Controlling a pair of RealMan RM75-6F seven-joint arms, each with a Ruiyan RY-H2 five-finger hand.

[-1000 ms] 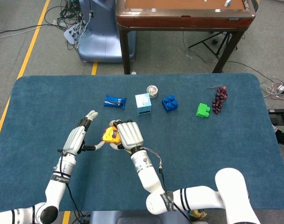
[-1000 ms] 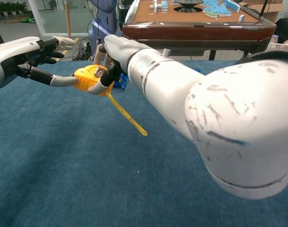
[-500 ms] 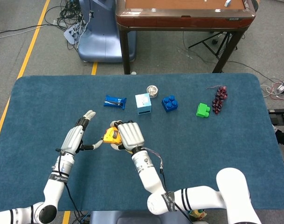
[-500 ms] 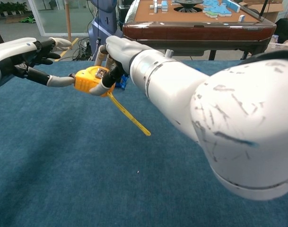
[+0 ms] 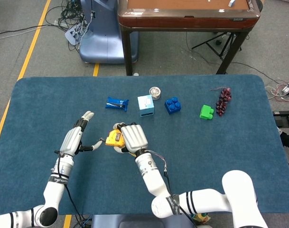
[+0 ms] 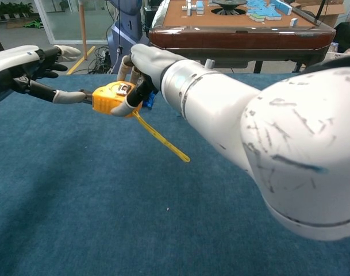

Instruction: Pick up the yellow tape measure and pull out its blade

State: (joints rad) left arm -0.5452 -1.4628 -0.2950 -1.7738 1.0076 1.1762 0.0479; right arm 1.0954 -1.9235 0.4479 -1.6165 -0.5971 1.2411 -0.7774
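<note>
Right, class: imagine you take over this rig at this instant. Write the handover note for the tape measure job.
Right hand grips the yellow tape measure, lifted off the table.
Left hand is open beside it, one of its fingers reaching to the case.
A yellow strap hangs from the case; it is not the blade.
Done: pick-up.
Left: keep pulling the blade out with the left hand.

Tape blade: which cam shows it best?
Chest view. A short bit of the blade shows left of the tape measure, held by the right robot hand. In the head view that bit looks smaller.
</note>
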